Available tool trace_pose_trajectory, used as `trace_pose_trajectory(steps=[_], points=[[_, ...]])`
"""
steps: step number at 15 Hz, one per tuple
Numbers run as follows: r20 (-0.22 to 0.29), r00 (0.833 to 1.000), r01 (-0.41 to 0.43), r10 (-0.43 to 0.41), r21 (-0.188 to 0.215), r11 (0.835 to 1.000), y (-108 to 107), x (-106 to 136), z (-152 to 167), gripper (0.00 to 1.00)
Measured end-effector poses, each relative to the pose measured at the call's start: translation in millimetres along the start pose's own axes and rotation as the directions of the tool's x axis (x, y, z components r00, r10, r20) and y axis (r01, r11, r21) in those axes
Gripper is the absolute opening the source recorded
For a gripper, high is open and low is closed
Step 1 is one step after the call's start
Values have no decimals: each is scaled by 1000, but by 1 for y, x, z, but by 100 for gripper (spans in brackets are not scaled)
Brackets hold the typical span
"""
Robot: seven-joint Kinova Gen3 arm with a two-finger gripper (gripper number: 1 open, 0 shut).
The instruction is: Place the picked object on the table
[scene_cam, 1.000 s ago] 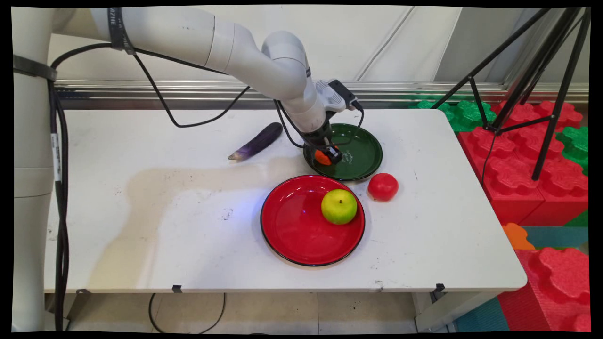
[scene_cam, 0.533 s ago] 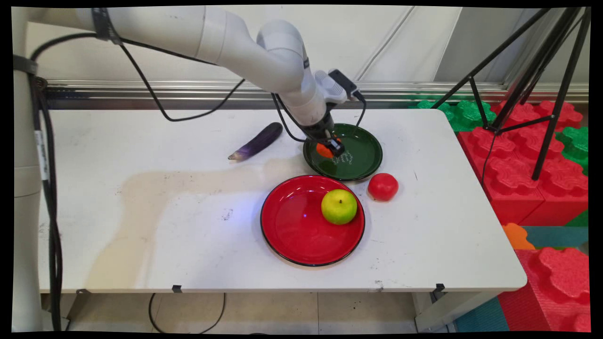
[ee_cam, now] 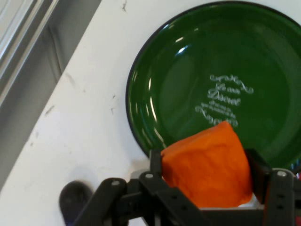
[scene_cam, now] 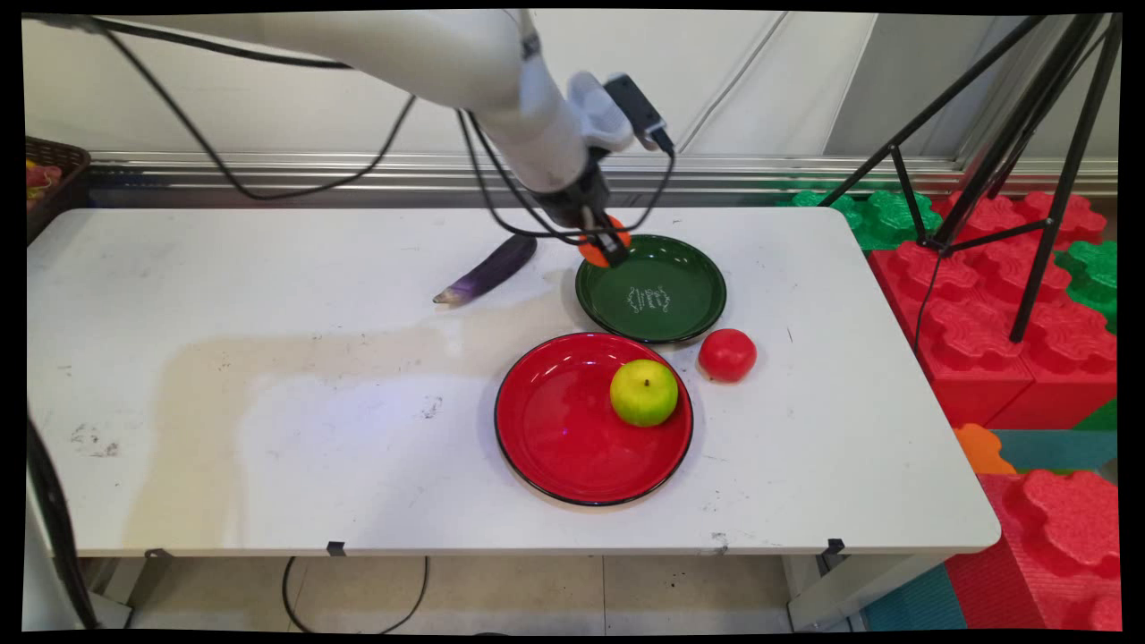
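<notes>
Clearly, the only writing is on the floor of the green plate [ee_cam: 188, 94]: small white ornamental letters between two curly flourishes. The largest word looks like "Diner", but the letters are too fine for me to be sure, and the lines under it I cannot read.

The gripper [scene_cam: 602, 241] is closed on an orange object [ee_cam: 207, 167], a blocky piece with flat faces and one pointed corner. One finger [ee_cam: 155, 162] presses its one side and the other finger presses the opposite side, so the jaws stand about half apart, as wide as the piece itself. In the main view the orange object [scene_cam: 592, 248] hangs in the air above the far left rim of the green plate [scene_cam: 680, 295] and does not touch it. Directly below the gripper are this rim and the white table [scene_cam: 268, 358] next to it.

To the left of the gripper, near it, a purple eggplant [scene_cam: 487, 268] lies on the table. Nearer to the camera than the gripper is a red plate [scene_cam: 555, 438] with a yellow-green apple [scene_cam: 644, 392] on its right part. A red tomato [scene_cam: 726, 354] sits on the table just beside both plates, to the right.
</notes>
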Motion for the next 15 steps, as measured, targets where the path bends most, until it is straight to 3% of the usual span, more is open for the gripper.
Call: trace_pose_trajectory(steps=[4, 8, 15], points=[[14, 996, -92, 92, -6, 996, -13, -23, -46, 0], [42, 991, -130, 131, -9, 991, -22, -47, -73, 0], [98, 988, -122, 120, 8, 993, -30, -76, -81, 0]])
